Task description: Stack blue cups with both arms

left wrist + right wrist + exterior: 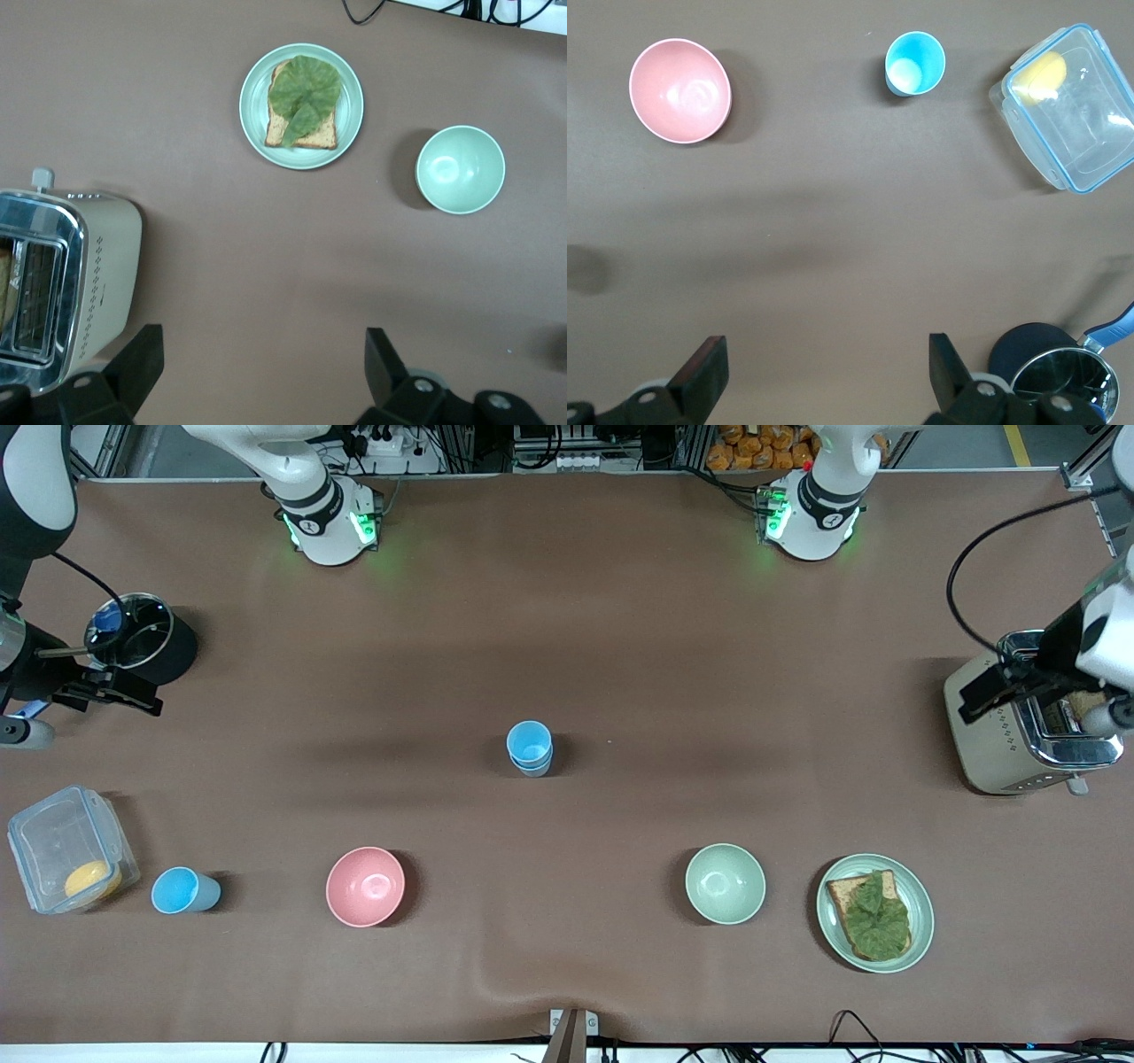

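Note:
Two blue cups stand nested one in the other at the middle of the table. A third blue cup stands alone near the front edge at the right arm's end, beside a clear box; it also shows in the right wrist view. My right gripper is open and empty, up over the table beside a black pot. In its own view only bare table lies between the fingers. My left gripper is open and empty over the toaster's edge; its own view shows bare table between the fingers.
A black pot with a glass lid and a clear lidded box with something yellow are at the right arm's end. A pink bowl, a green bowl and a plate with toast and lettuce line the front. A toaster stands at the left arm's end.

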`<state>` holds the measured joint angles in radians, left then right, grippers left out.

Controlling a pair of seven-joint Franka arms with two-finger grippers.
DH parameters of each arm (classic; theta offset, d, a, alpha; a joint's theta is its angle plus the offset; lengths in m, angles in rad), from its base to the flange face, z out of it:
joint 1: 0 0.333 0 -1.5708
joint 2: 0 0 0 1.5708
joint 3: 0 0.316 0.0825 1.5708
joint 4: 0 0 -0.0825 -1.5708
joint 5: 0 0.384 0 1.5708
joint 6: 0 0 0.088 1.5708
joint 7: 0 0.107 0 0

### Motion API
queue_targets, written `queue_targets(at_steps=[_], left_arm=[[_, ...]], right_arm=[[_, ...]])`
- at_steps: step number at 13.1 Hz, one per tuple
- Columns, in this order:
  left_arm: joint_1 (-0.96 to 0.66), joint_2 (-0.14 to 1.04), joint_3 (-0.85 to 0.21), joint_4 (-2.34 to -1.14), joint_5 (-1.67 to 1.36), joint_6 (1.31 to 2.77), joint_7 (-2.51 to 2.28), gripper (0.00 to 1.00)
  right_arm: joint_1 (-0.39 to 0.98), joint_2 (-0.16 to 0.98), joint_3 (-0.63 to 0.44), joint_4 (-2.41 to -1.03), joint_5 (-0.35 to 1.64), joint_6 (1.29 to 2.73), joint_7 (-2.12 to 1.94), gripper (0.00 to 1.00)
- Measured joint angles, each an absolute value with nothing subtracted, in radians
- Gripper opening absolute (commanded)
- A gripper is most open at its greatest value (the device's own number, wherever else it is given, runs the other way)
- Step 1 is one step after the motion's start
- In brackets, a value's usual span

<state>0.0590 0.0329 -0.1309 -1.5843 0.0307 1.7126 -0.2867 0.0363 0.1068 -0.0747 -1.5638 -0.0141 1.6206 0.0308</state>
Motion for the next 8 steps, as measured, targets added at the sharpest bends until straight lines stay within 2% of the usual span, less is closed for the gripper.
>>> queue_targets(at_steps=[8], left_arm=[[0.025,0.001,-0.116,-1.608,0.028,1.699,-0.287,1.00]], right_arm=[[0.036,0.107,-0.075,-1.564,-0.014,1.620,0.031,1.00]])
